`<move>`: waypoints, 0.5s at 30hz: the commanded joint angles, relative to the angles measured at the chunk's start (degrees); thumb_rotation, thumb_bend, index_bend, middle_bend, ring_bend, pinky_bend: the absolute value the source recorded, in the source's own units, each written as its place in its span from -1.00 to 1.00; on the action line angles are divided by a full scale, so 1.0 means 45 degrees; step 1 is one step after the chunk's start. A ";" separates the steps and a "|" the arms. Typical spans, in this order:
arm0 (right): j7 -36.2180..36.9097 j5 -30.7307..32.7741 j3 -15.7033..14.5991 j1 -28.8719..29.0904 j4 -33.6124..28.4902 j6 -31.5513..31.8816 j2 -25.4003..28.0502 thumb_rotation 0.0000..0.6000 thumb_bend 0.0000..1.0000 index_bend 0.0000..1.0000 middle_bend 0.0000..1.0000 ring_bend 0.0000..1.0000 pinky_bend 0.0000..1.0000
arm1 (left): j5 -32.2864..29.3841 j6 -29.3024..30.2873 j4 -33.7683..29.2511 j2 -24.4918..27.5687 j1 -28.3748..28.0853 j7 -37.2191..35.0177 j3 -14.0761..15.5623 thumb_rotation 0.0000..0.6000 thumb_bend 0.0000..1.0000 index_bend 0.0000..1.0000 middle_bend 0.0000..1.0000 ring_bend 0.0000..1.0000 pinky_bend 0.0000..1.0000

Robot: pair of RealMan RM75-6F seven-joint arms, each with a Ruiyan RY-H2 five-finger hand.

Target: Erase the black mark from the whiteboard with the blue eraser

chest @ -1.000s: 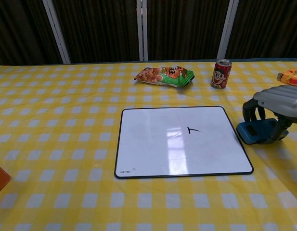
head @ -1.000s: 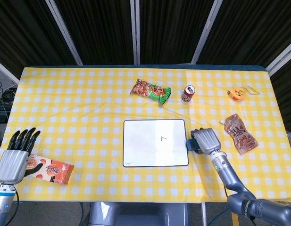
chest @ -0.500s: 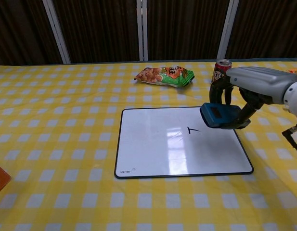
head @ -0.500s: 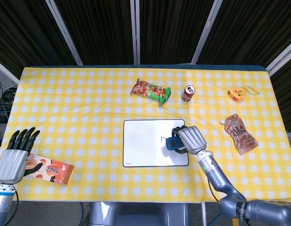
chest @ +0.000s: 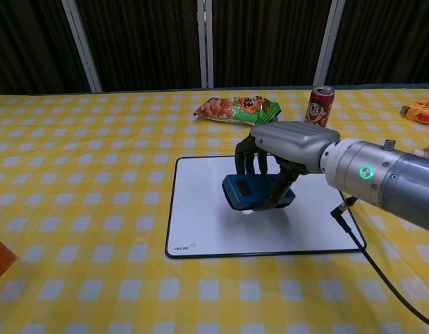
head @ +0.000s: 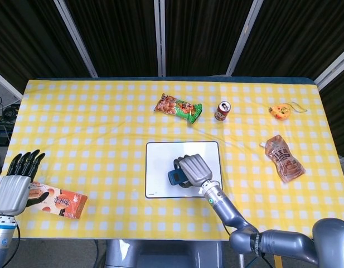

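Yellow checked cloth [head: 93, 123] covers the table before dark curtains. At the near left, the left hand [head: 13, 187] hovers with fingers straight and slightly spread, holding nothing, beside an orange packet [head: 61, 202]. At centre lies the whiteboard [chest: 200, 216], small lettering at its near-left corner too small to read. Over it, the right hand [chest: 284, 156] grips the eraser [chest: 252, 191], fingers curled around it. Far right stands a cartoon-faced can [chest: 320, 106].
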 commanded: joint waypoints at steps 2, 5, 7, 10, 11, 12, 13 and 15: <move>-0.0228 0.0596 0.0161 0.0557 0.0849 -0.0461 -0.0684 1.00 -0.64 0.63 0.38 0.41 0.52 | -0.0156 -0.0118 0.0084 -0.0022 -0.0059 -0.0044 -0.0061 1.00 -0.94 -1.00 -1.00 -1.00 -1.00; -0.0140 0.0711 0.0153 0.0737 0.1257 -0.0631 -0.0912 1.00 -0.64 0.63 0.38 0.41 0.51 | -0.0296 -0.0243 0.0107 -0.0038 -0.0107 -0.0066 -0.0093 1.00 -0.94 -1.00 -1.00 -1.00 -1.00; -0.0058 0.0765 0.0156 0.0816 0.1466 -0.0722 -0.1026 1.00 -0.64 0.63 0.38 0.41 0.51 | -0.0354 -0.0297 0.0091 -0.0038 -0.0126 -0.0066 -0.0100 1.00 -0.94 -1.00 -1.00 -1.00 -1.00; 0.0123 0.0827 0.0132 0.1004 0.2060 -0.0948 -0.1340 1.00 -0.64 0.64 0.38 0.41 0.51 | -0.0379 -0.0357 0.0093 -0.0061 -0.0166 0.0003 -0.0094 1.00 -0.94 -1.00 -1.00 -1.00 -1.00; 0.0179 0.0820 0.0118 0.1046 0.2210 -0.0999 -0.1421 1.00 -0.64 0.64 0.38 0.41 0.52 | -0.0412 -0.0387 0.0104 -0.0070 -0.0174 0.0010 -0.0093 1.00 -0.94 -1.00 -1.00 -1.00 -1.00; 0.0255 0.0797 0.0102 0.1086 0.2375 -0.1038 -0.1504 1.00 -0.64 0.64 0.38 0.41 0.52 | -0.0462 -0.0423 0.0117 -0.0080 -0.0185 0.0006 -0.0100 1.00 -0.94 -1.00 -1.00 -1.00 -1.00; 0.0305 0.0786 0.0089 0.1112 0.2492 -0.1068 -0.1553 1.00 -0.64 0.63 0.38 0.41 0.52 | -0.0502 -0.0451 0.0133 -0.0084 -0.0193 -0.0003 -0.0108 1.00 -0.94 -1.00 -1.00 -1.00 -1.00; 0.0394 0.0763 0.0069 0.1154 0.2760 -0.1096 -0.1630 1.00 -0.64 0.63 0.38 0.41 0.52 | -0.0569 -0.0486 0.0151 -0.0078 -0.0208 -0.0043 -0.0128 1.00 -0.94 -1.00 -1.00 -1.00 -1.00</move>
